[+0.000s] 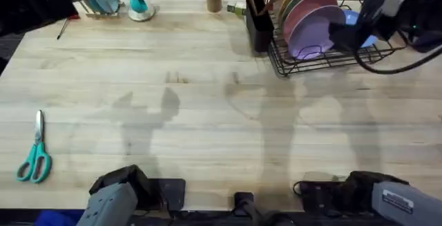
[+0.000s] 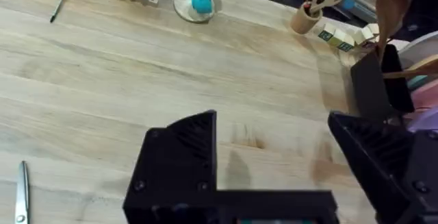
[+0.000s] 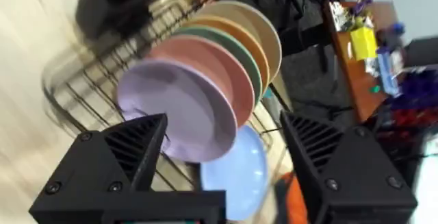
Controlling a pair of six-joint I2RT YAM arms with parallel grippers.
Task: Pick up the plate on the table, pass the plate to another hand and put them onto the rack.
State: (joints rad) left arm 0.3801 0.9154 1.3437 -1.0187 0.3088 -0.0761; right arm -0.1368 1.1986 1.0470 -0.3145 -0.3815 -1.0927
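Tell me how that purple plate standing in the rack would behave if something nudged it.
The purple plate looks stiff and glossy, so probably slippery under a pincer. It stands on edge at the front of the rack, leaning against the pink plate, so a nudge forward could tip it out. Being round, it might then roll.

Teal-handled scissors (image 1: 34,158) lie at the lower left of the overhead frame. A small wooden stand of teal plates (image 1: 102,5) sits upper left, a wooden utensil cup (image 1: 215,2) top centre.

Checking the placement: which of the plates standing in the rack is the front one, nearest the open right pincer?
The lavender plate, at the front of the row, ahead of the pink plate. The blue plate sits in the rack too, partly behind the lavender one.
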